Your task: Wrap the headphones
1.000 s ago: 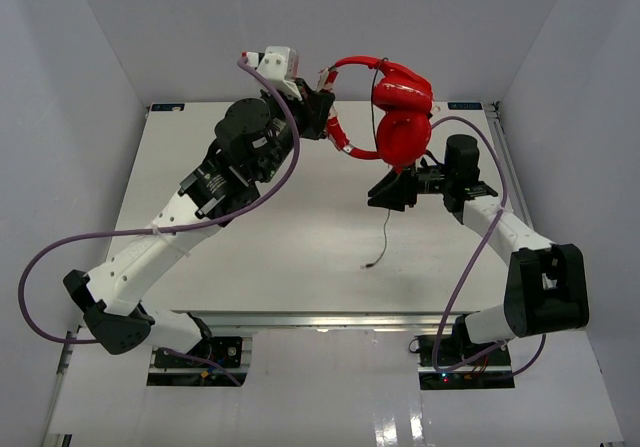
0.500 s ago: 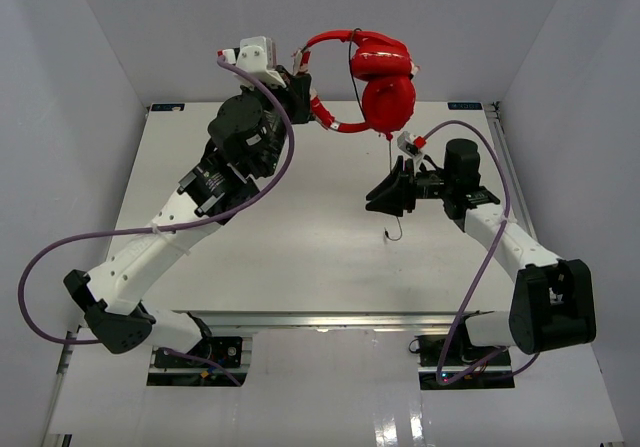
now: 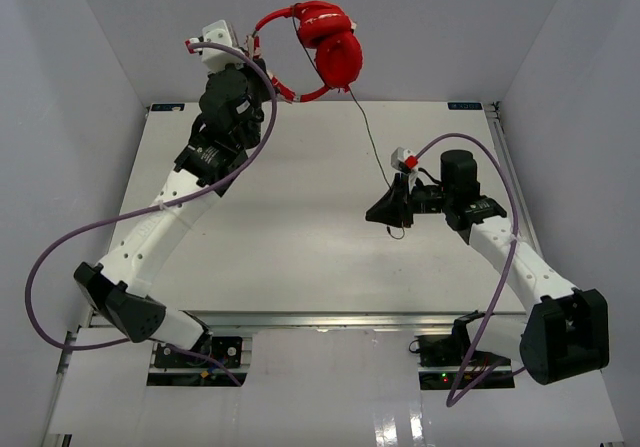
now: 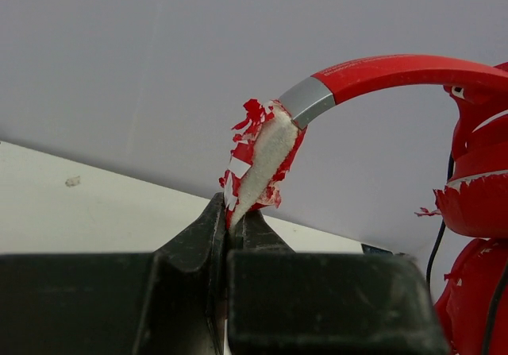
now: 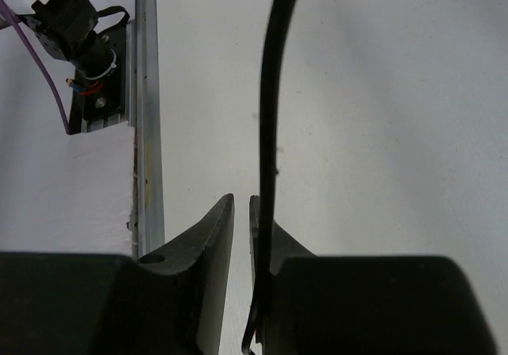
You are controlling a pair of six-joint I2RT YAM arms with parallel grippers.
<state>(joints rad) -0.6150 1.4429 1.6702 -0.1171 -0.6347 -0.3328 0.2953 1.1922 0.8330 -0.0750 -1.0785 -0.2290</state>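
Headphones: red over-ear headphones (image 3: pixel 335 55) with two round padded cups hang in the air above the far edge of the flat white table (image 3: pixel 250 217), in front of the pale back wall.
Headband: the red-and-white headband (image 4: pixel 381 71) arches up and away from the fingers; its torn end shows white foam under shredded red covering.
Left gripper: the left gripper (image 4: pixel 232 216) is clamped tight on that torn end and carries the whole headset, with the cups hanging on its right.
Cable: the thin black cable (image 3: pixel 372 137) drops from the lower cup in a nearly straight slant towards the near right, and a small loop shows below the right arm's fingers.
Right gripper: the right gripper (image 5: pixel 242 204) sits well above the table, well apart from the cups. Its jaws stand almost together, with only a narrow slit between the tips.
Cable at the jaws: in the right wrist view the cable runs down along one finger, just beside the slit. Whether it is actually pinched there cannot be told from this angle.
Table edge: a metal rail (image 5: pixel 147 93) runs along the table's side.
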